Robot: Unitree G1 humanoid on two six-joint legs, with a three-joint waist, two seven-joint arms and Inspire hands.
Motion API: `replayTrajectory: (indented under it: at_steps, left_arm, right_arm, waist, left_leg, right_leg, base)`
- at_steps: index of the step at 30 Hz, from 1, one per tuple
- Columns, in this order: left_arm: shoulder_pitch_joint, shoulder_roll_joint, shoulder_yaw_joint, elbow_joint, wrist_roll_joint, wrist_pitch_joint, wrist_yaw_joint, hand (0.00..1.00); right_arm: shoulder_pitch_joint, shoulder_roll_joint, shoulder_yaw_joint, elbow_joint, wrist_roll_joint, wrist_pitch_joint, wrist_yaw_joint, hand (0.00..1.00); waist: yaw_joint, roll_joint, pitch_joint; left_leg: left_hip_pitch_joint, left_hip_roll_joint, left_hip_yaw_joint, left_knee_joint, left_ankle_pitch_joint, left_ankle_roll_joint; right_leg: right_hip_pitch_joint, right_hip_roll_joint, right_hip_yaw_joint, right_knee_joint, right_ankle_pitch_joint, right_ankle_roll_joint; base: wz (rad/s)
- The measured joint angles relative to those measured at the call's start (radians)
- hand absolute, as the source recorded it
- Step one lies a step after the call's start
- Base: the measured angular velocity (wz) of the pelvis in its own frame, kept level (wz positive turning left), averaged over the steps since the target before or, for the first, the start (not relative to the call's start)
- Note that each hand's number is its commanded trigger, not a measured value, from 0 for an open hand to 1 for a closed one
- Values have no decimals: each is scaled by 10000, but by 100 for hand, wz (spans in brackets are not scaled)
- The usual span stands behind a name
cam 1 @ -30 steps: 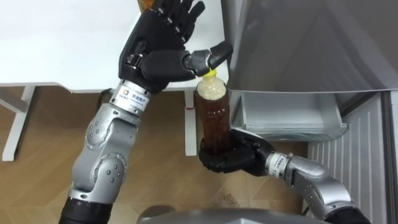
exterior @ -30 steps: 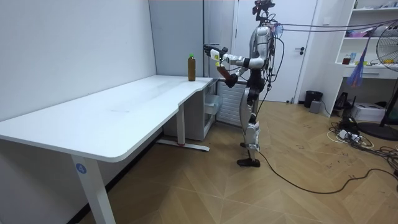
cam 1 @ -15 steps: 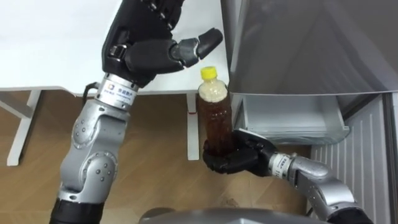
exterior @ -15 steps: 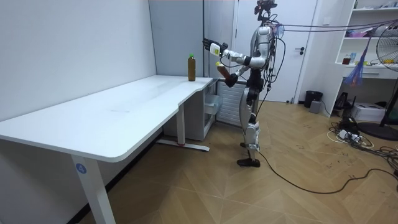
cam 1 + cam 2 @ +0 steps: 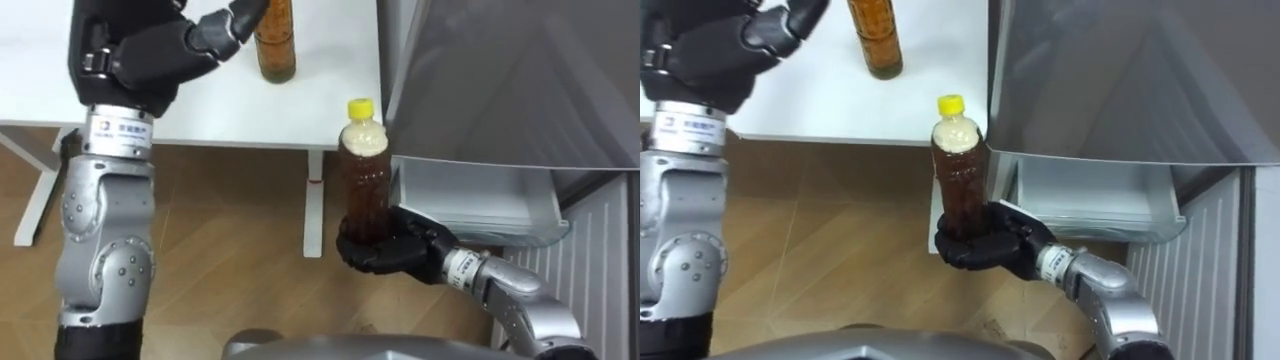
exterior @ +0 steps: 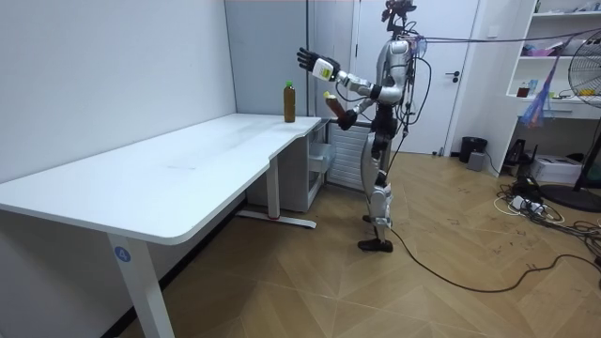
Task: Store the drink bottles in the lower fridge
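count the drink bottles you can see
2. One bottle is upright in the right hand, fingers curled round its base; the other bottle stands on the table by the left hand. Others may be hidden.

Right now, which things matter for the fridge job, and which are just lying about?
Job: yellow-capped bottle in right hand; second bottle on the table; fridge.
Lying about: bin, fan, shelves.

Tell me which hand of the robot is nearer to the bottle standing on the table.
Left. The left hand is raised above the table, its thumb close beside that bottle. The right hand is lower, past the table's edge, curled around a yellow-capped bottle.
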Motion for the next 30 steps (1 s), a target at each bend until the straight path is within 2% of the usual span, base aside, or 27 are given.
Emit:
replayTrajectory:
  at_steps: [3, 7, 11, 13, 16, 21, 26, 30]
  left_arm:
    - [317, -80, 202, -51, 255, -80, 837, 0]
    - [542, -186, 367, 8, 673, -140, 1792, 0]
    - [584, -204, 821, 297, 786, -177, 2232, 0]
    - [652, -229, 1143, 761, 789, -228, 2489, 0]
    - [822, -260, 1351, 1366, 785, -218, 2878, 0]
    - [1168, -358, 1320, 1838, 785, -221, 3587, 0]
    - [1280, -447, 1259, 3306, 795, -301, 4390, 0]
    - [1381, -443, 1149, 4266, 802, -291, 4937, 0]
  right_arm:
    - [255, 98, -260, -8, 44, -120, -23, 100]
    - [422, 78, -604, -8, 50, -121, -261, 100]
    - [531, 106, -896, -9, 36, -122, -342, 100]
    - [604, 151, -1071, -7, 37, -121, -444, 100]
    - [609, 159, -1074, -5, 38, -115, -544, 100]
    - [610, 187, -1020, -5, 40, -115, -680, 100]
    - [637, 411, -937, 20, 51, -116, -981, 100]
    - [668, 375, -679, 57, 68, -116, -1139, 100]
  waist:
    - [10, 21, -13]
    - [198, 52, -32]
    - [253, 140, -61]
    - [297, 222, -72]
    - [376, 224, -75]
    - [509, 179, -88]
    - [508, 184, -40]
    - [543, 116, -40]
  left_leg:
    - [84, -5, -69, -6, 0, 0]
    - [113, -3, -79, -12, 0, 0]
    - [136, -5, -86, -33, 0, 0]
    - [210, -13, -78, -124, 0, 0]
    - [298, -21, -77, -190, 0, -1]
    - [352, -23, -82, -196, 1, -1]
    - [451, -21, -90, -193, 1, -2]
    - [452, -23, -84, -209, 0, -3]
  right_leg:
    - [102, -7, -142, -24, 0, 0]
    - [150, -12, -208, -30, 0, 0]
    - [171, -23, -222, -24, 0, 0]
    - [142, -26, -177, -1, 0, 0]
    - [144, -17, -108, -17, -6, 10]
    - [206, -2, -94, -41, -4, 7]
    - [393, 24, -94, -206, -4, 7]
    - [375, 24, -79, -213, -4, 7]
  base:
    - [3]
    - [0]
    - [0]
    - [-3]
    - [-6]
    - [0]
    - [0]
    - [0]
